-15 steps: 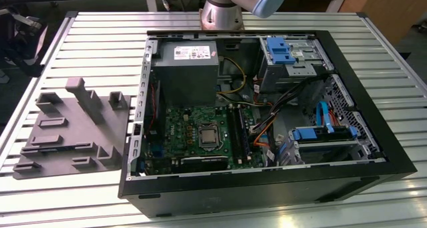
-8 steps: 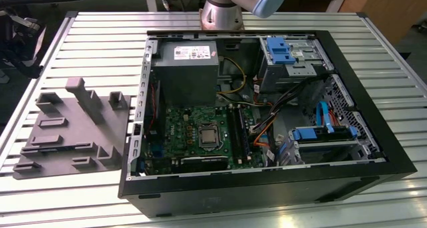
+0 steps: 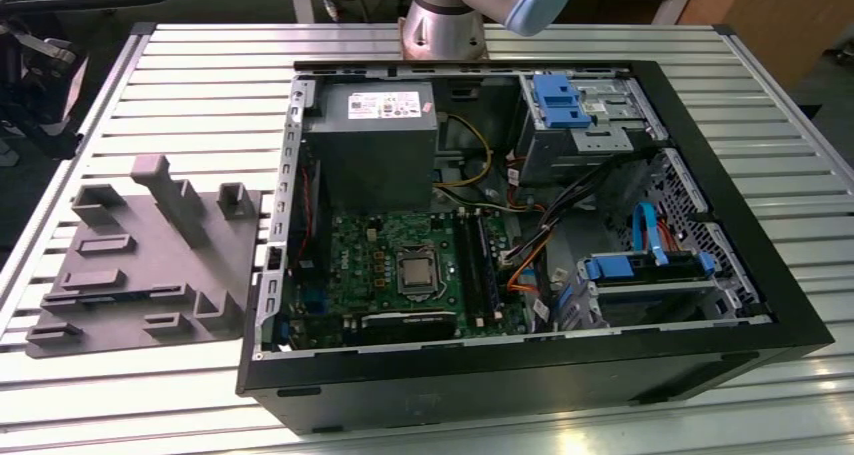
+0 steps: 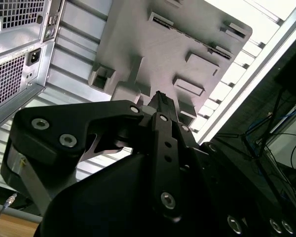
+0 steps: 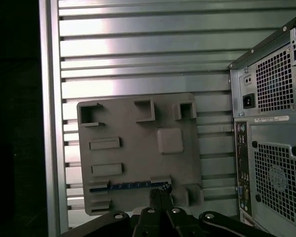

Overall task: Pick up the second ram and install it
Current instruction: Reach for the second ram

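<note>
Exterior view: grey fixture (image 3: 134, 275) lies flat on the slatted counter (image 3: 200, 65). The open computer case (image 3: 534, 375) sits just beside the fixture, on the exterior view's right, with its motherboard (image 3: 387, 265) facing up. The base of my arm (image 3: 447, 20) stands behind the case, well apart from the fixture. I cannot make out the stick in the fixture from here.

Second wrist view: my claw (image 4: 160, 98) hangs above the fixture, seen against its face and apart from it. Claw reads as closed, tips drawn together, nothing held between them. The rear panel of the case shows off to one side of the fixture.

First wrist view: looking straight down on the fixture. The second ram (image 5: 130, 185) stands on edge in a long slot of the fixture, along the fixture's edge nearest my claw. It shows as a thin dark strip with small blue marks. The claw's tips are together, with no grip on anything. They line up near one end of the stick, above it and not touching. The fixture's other pockets and raised blocks lie beyond the slot. The back of the case stands beside the fixture, with a strip of bare counter slats between them.
</note>
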Robot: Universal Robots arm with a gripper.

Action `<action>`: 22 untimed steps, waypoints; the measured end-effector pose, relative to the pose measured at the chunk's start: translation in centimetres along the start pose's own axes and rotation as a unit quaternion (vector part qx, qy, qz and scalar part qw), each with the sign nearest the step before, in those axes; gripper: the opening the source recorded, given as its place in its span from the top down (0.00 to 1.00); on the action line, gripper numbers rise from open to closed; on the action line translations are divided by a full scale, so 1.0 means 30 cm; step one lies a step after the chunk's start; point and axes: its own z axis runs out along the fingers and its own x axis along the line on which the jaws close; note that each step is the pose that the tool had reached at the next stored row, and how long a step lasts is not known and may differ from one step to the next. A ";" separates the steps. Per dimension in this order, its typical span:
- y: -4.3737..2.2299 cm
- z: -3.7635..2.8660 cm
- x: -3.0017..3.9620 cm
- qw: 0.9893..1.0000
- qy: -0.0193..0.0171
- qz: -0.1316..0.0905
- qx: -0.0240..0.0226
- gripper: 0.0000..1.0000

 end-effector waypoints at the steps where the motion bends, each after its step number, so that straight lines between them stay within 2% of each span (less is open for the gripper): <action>1: -0.001 0.000 0.001 1.000 0.000 0.000 0.000 0.89; 22: -0.021 0.008 0.018 1.000 0.000 0.000 0.000 0.89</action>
